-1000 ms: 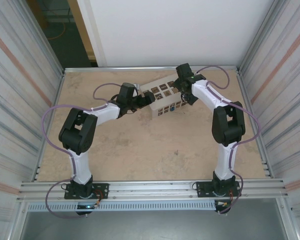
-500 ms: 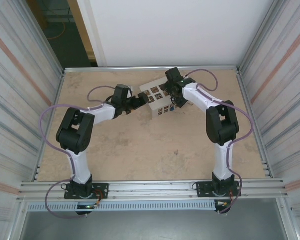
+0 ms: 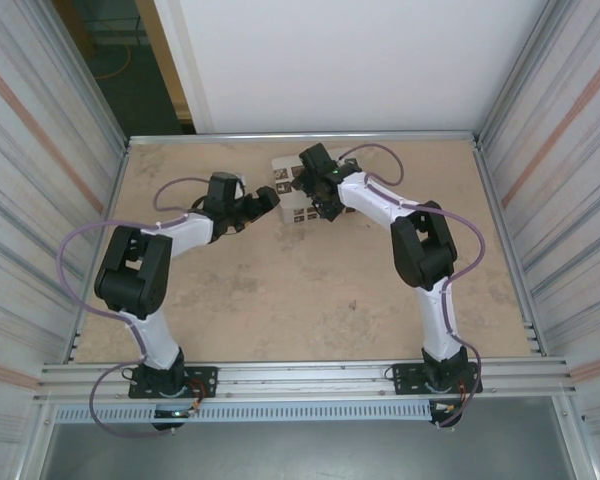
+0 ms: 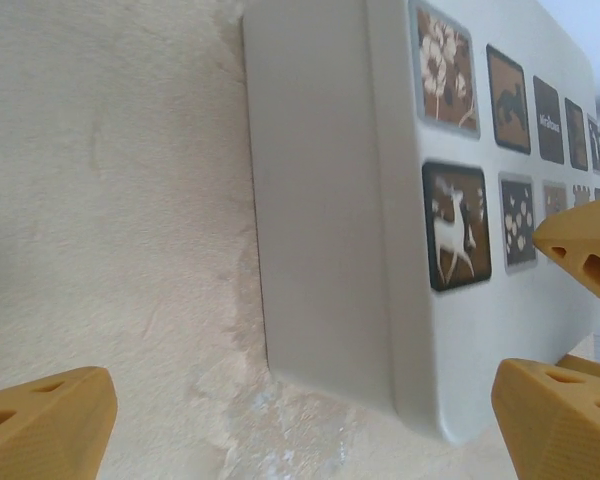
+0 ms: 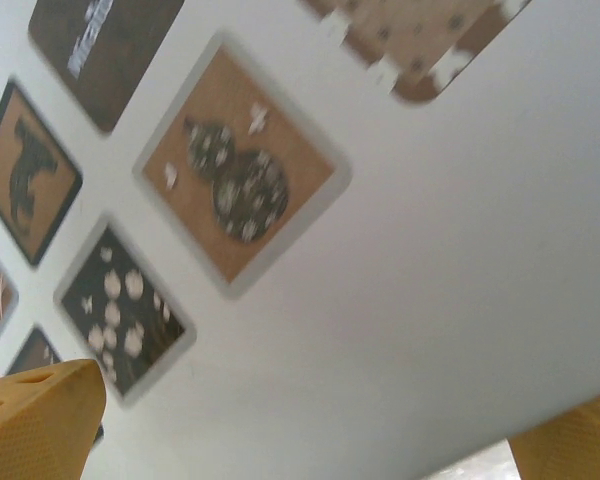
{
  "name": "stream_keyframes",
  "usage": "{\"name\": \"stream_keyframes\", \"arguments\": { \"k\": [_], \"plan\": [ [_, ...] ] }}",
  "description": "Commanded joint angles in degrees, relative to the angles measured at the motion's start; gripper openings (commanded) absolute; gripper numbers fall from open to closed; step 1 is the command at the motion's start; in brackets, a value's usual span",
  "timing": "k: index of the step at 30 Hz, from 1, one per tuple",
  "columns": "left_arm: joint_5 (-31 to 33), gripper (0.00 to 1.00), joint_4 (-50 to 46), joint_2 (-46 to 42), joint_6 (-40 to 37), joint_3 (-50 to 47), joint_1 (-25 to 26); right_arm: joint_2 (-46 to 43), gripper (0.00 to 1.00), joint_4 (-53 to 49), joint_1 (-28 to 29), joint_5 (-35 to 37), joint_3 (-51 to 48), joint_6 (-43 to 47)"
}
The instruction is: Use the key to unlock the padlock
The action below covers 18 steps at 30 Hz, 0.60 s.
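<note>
A white box with brown square tiles point(image 3: 284, 182) stands at the back of the table, and both grippers are at it. My left gripper point(image 3: 264, 203) is open just left of the box. In the left wrist view its yellow fingertips point(image 4: 42, 420) are spread wide, with the box's end face point(image 4: 315, 210) straight ahead. My right gripper point(image 3: 316, 196) is open and lies over the box. Its fingertips point(image 5: 35, 415) stand wide apart close against the tiled white face point(image 5: 410, 270). The padlock and the key are hidden or out of view.
The sandy tabletop point(image 3: 280, 290) is fenced in by metal rails and ribbed side walls point(image 3: 40, 200). A white back wall point(image 3: 330, 60) stands just behind the box. A yellow finger of the other gripper point(image 4: 585, 250) pokes in at the right of the left wrist view.
The right arm has swung left over the box, and the box has slid left with it. The left gripper has backed off to the left, staying at the box's end.
</note>
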<state>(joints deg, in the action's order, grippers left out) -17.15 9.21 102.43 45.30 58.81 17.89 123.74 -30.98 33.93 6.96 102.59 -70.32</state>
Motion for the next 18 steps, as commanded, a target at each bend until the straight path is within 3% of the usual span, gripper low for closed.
{"name": "stream_keyframes", "arguments": {
  "k": [1, 6, 11, 18],
  "plan": [
    [-0.7, 0.97, 0.6, -3.4, -0.3, -1.5, -1.4, 1.8, 0.99, 0.6, 1.7, -0.8, 3.6, -1.7],
    [-1.2, 0.97, 0.3, -5.5, -1.0, -2.7, -3.2, 1.0, 0.99, -0.7, 2.7, 0.3, 4.2, -0.6],
    [-3.3, 0.97, 0.8, -5.9, -2.4, -2.0, -4.0, -5.1, 0.99, -1.6, 2.2, 5.7, -1.7, 1.4],
    [-7.0, 0.95, 0.7, -2.3, -4.0, 2.7, -4.0, -11.0, 0.99, -2.9, -3.6, 8.0, -7.4, 5.5]
  ]
}}
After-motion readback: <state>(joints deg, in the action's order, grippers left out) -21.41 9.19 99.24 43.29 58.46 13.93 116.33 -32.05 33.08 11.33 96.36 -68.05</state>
